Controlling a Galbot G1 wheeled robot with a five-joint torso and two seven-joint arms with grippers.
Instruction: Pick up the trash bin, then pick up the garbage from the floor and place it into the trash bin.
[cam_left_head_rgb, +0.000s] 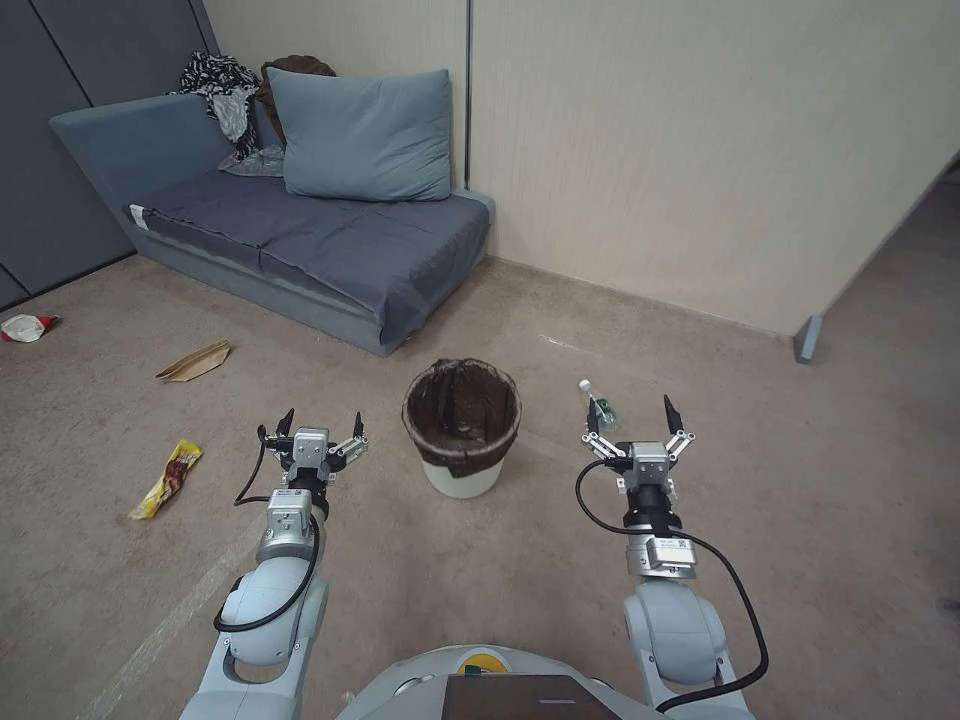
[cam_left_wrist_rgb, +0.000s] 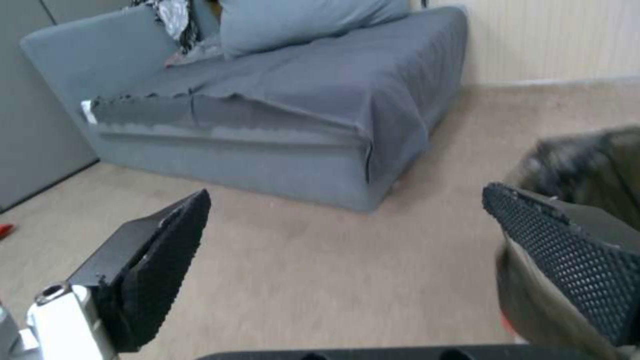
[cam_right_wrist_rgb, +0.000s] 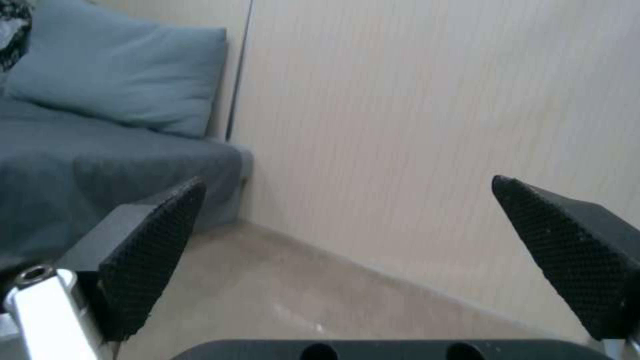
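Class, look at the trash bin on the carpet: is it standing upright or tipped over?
Upright. In the head view the trash bin stands on its base on the carpet, its bag-lined mouth facing up.

No readable text anywhere for you. Small white label on right arm's wrist module (cam_left_head_rgb: 668, 549), just behind right gripper (cam_left_head_rgb: 632, 418) — dark print, too small to read. Yellow wrapper (cam_left_head_rgb: 167, 479) on floor, out to left gripper's (cam_left_head_rgb: 321, 424) left — brown printing, illegible. Bottle (cam_left_head_rgb: 600, 405) just beyond right gripper — green label, no letters you can make out.
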